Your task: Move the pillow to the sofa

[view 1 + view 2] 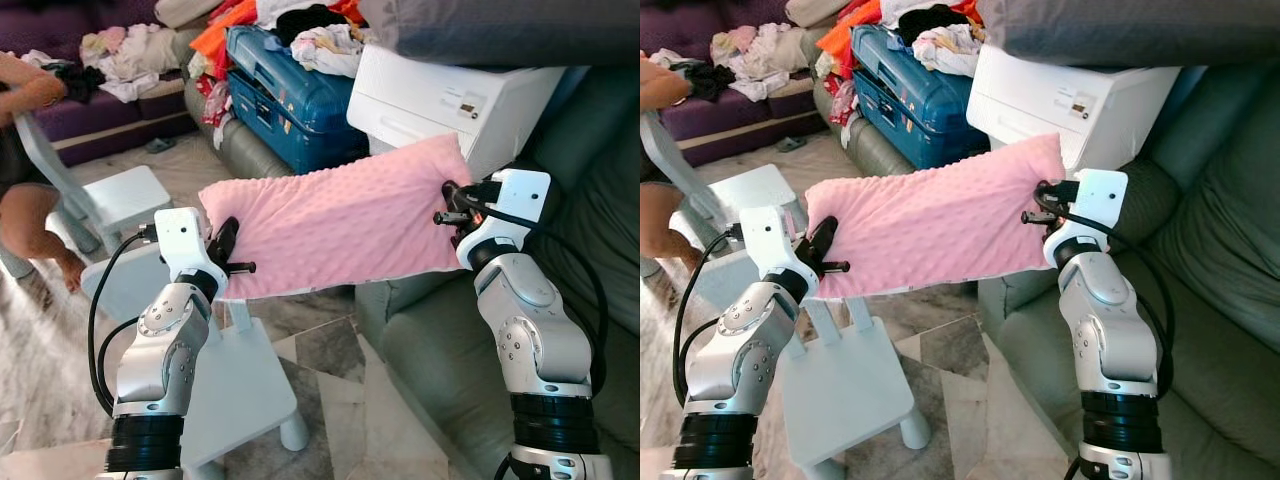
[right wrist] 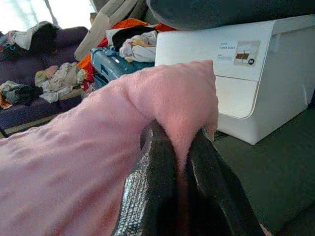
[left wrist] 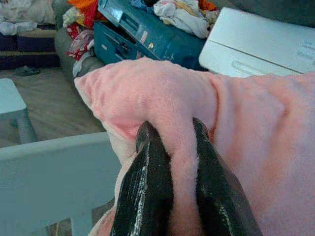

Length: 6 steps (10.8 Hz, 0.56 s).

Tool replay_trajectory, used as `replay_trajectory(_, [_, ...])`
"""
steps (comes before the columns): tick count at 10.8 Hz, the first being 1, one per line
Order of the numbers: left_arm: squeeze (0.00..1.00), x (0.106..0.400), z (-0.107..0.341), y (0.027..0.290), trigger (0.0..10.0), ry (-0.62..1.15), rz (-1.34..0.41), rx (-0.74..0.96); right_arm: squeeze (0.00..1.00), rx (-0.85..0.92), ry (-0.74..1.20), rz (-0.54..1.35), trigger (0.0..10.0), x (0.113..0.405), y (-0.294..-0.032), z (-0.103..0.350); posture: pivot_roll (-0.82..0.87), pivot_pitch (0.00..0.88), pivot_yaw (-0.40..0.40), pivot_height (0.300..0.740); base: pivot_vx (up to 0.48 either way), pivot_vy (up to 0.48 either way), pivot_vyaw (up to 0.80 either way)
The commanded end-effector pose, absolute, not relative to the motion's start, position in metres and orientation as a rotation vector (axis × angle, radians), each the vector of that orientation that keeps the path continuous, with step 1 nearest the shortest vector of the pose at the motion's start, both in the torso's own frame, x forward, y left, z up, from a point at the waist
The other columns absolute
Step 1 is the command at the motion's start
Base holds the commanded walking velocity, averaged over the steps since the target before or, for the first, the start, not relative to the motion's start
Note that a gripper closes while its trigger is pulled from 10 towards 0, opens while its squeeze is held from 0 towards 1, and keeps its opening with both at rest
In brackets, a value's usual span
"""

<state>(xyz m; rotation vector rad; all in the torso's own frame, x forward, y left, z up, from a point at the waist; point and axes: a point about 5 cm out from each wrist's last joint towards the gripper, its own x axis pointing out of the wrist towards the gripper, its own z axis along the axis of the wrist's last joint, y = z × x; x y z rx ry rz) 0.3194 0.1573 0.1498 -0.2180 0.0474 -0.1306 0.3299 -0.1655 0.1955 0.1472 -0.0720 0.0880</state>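
Your two head views look forward and down from above both arms, sharing the pink pillow [image 1: 335, 215] stretched from 9 to 3 o'clock. Each wrist camera sits close behind its own fingers [image 3: 147, 182], facing along them toward the blue suitcase [image 3: 147, 39] and white box [image 2: 236, 69] at 12.

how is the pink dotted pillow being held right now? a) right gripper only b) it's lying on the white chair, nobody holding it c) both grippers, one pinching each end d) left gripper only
c: the left gripper pinches one end of the pink dotted fabric pillow and the right gripper pinches the other, so it hangs stretched between them above the white chair, beside the grey-green sofa.
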Motion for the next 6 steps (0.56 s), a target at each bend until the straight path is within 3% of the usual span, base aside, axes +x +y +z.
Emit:
replay_trajectory(1, [0.0,0.3169,0.1525,0.1564,10.0,0.039,-0.146,-0.219,0.0,0.148,-0.093,0.092,10.0,0.3288,-0.166,0.2017,-0.1,0.057,0.002,0.74,0.0,0.0,-0.77])
replay_trajectory(5, [0.0,0.3135,0.1504,0.1534,10.0,0.05,-0.172,-0.205,0.0,0.154,-0.097,0.093,10.0,0.3278,-0.1646,0.1998,-0.09,0.048,0.007,0.74,0.0,0.0,-0.77])
replay_trajectory(6, [0.0,0.3139,0.1516,0.1548,10.0,0.045,-0.159,-0.23,0.0,0.144,-0.107,0.103,10.0,0.3262,-0.1624,0.2002,-0.09,0.049,0.008,0.74,0.0,0.0,0.0])
